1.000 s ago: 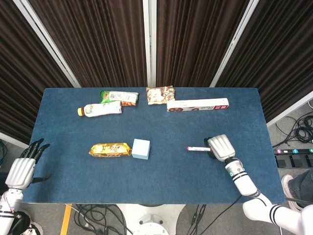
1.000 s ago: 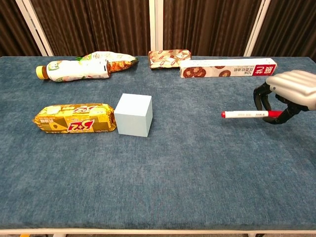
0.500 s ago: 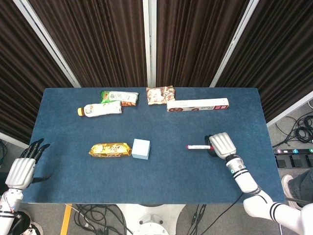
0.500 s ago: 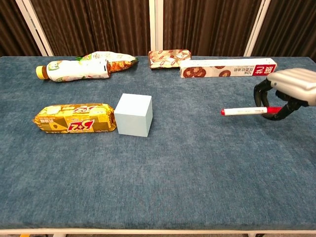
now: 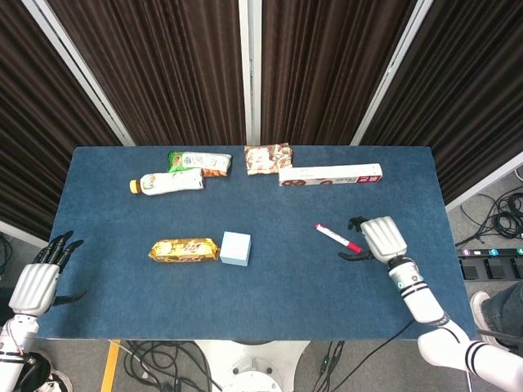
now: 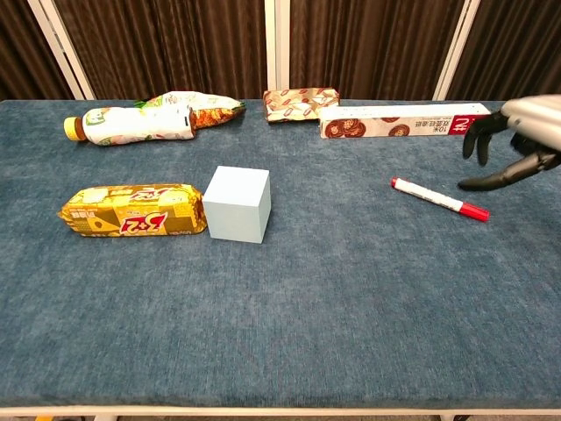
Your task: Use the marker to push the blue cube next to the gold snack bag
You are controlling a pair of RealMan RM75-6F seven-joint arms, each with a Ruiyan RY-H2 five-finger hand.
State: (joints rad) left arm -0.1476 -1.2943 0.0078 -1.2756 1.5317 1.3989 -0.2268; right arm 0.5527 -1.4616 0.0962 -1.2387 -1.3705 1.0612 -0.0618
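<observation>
Dark curtains hang behind the blue-covered table (image 5: 98, 302), and my right hand (image 5: 381, 239) hovers near its right edge, fingers spread and holding nothing. Just beside my fingertips lies the marker (image 5: 337, 238), flat on the cloth and lying at a slant, its red-capped end nearest my hand and its other end pointing toward the far left. In the chest view the marker (image 6: 438, 198) is clear of my right hand (image 6: 515, 145), with a small gap between them.

Between the marker and the blue cube (image 5: 235, 248) runs an open stretch of bare cloth, and the whole near side of the table in front of them is bare too. The cube (image 6: 237, 203) sits about mid-table, its left face touching or almost touching the end of the gold snack bag (image 6: 133, 210), which lies lengthwise toward the left edge.

Along the far edge lie a long red-and-white box (image 5: 330, 175) on the right, a patterned snack pack (image 5: 268, 158) near the middle, then a green-and-white packet (image 5: 198, 161) and a bottle with a yellow cap (image 5: 169, 182) on its side toward the far left corner.

My left hand (image 5: 37, 282) hangs off the table's near left corner, fingers apart, gripping nothing.
</observation>
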